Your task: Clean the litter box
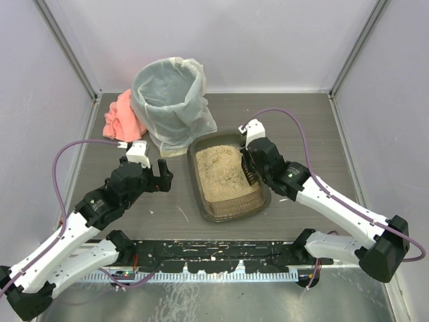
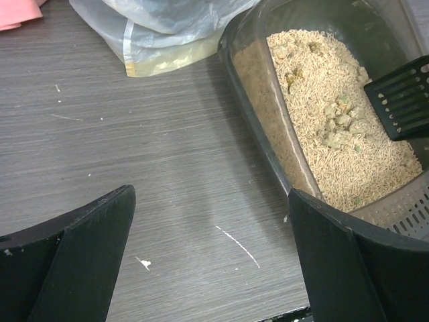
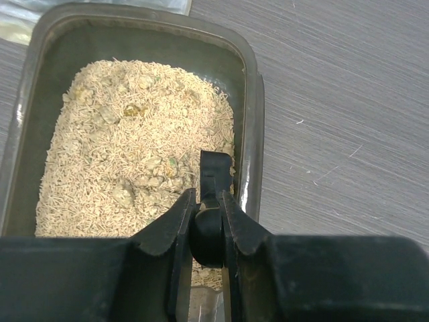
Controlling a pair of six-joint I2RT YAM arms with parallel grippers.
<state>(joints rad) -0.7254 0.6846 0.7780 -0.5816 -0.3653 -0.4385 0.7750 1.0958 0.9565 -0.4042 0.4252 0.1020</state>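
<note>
The litter box is a shallow dark tray with beige litter and some greenish-grey clumps in it. It also shows in the left wrist view and the right wrist view. My right gripper is shut on the handle of a black slotted scoop, which hangs over the litter by the tray's right wall; the scoop's handle sits between the jaws. My left gripper is open and empty, over bare table left of the tray.
A tall round bin with a whitish plastic liner stands behind the tray, its liner reaching the table. A pink cloth lies left of the bin. The table is dark wood grain with small white specks.
</note>
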